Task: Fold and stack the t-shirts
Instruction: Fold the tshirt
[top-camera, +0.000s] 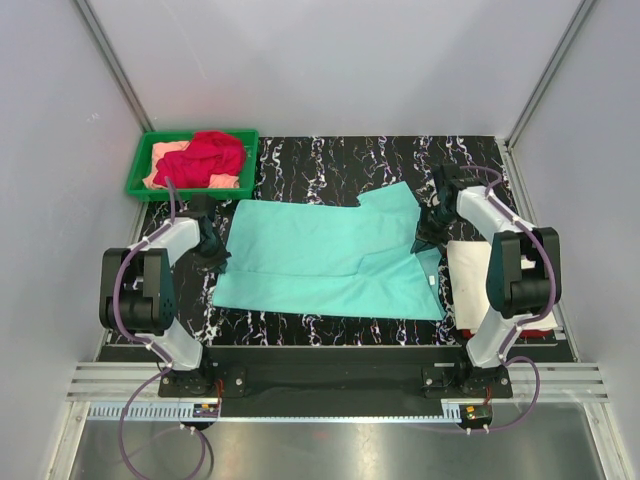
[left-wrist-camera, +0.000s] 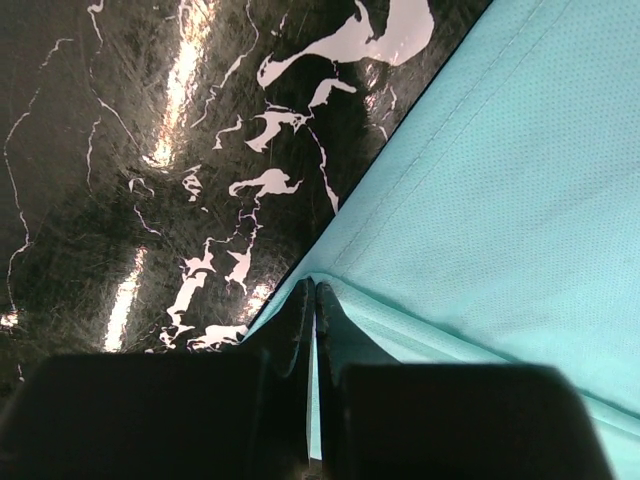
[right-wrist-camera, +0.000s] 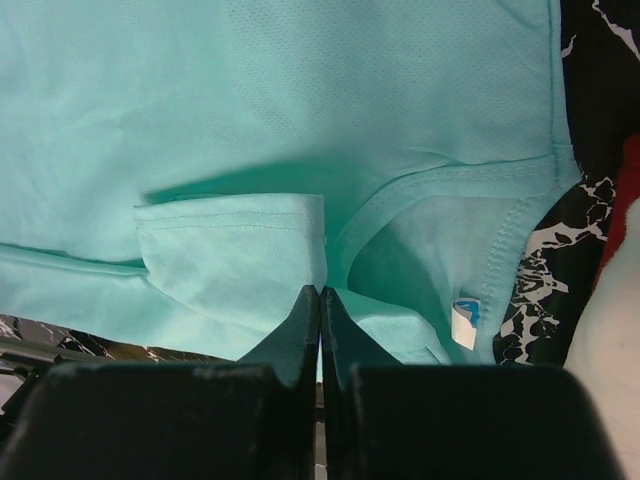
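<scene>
A mint-teal t-shirt (top-camera: 330, 255) lies spread on the black marbled table, partly folded lengthwise. My left gripper (top-camera: 213, 250) is shut on its left edge; in the left wrist view the fingers (left-wrist-camera: 314, 300) pinch the cloth's corner (left-wrist-camera: 480, 200). My right gripper (top-camera: 428, 232) is shut on the shirt near the collar at its right side; the right wrist view shows the pinch (right-wrist-camera: 320, 297) beside the neckline and a white label (right-wrist-camera: 464, 322). A red t-shirt (top-camera: 205, 157) lies crumpled on a peach one (top-camera: 165, 160) in the tray. A cream-white shirt (top-camera: 470, 275) lies folded at the right.
A green plastic tray (top-camera: 135, 185) stands at the table's back left corner. Grey walls enclose the table on three sides. A red item peeks out under the cream-white shirt (top-camera: 540, 318) near the right arm's base.
</scene>
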